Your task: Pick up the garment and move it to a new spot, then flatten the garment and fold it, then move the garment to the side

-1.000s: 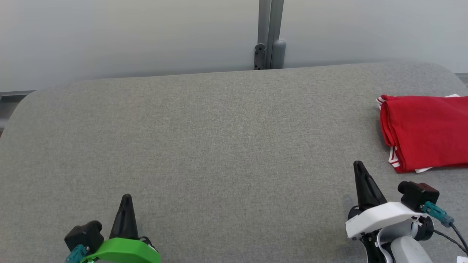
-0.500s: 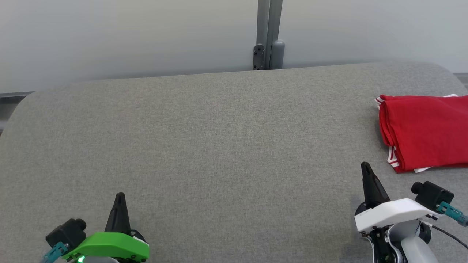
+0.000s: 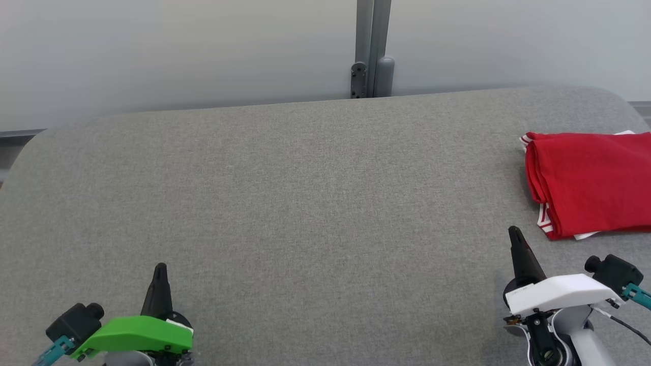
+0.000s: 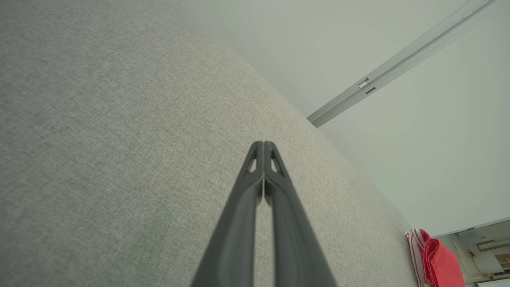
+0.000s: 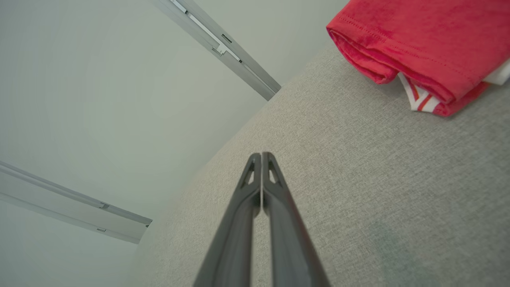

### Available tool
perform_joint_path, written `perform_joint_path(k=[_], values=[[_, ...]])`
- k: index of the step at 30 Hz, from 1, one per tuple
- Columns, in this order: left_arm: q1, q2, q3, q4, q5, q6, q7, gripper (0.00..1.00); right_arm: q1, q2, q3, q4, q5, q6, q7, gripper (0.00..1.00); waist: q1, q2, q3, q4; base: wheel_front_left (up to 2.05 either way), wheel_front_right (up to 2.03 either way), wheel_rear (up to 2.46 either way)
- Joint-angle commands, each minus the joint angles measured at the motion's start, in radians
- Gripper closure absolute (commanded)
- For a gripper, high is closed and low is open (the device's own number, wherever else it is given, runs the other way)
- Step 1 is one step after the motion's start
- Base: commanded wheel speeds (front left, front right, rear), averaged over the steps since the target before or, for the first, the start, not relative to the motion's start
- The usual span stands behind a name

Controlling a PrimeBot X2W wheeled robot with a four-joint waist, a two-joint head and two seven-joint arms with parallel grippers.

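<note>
The right gripper (image 3: 515,238) has its two fingers pressed together on nothing, and so does the left gripper (image 3: 160,272). Both sit low over the grey table (image 3: 305,203), judged to be a rest pose with the handling finished. The garment (image 3: 592,180), red with white-striped trim, lies folded just ahead and outward of the right gripper and well apart from the left, so the set-aside step appears done. Against the picture a second earlier, each gripper has drifted outward, widening the gap between them, while the garment lies unchanged.
</note>
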Motion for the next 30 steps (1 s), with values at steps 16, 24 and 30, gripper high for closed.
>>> perform_joint_path(k=[16,24,30], values=[[-0.044,-0.005,0.048,-0.006,-0.197,-0.037,0.053,1.0,-0.021,-0.008,-0.029,-0.02,0.203,0.0,0.054,1.0,0.0,0.0,-0.002,-0.004,0.0,0.0,0.0],[-0.053,-0.007,0.067,-0.005,-0.274,-0.049,0.075,1.0,-0.021,-0.008,-0.039,-0.022,0.287,0.0,0.077,1.0,0.0,0.0,-0.004,-0.006,0.0,0.0,0.0],[-0.057,-0.008,0.079,-0.003,-0.329,-0.059,0.091,1.0,-0.022,-0.008,-0.047,-0.024,0.344,0.0,0.092,1.0,0.0,0.0,-0.005,-0.008,0.0,0.0,0.0]])
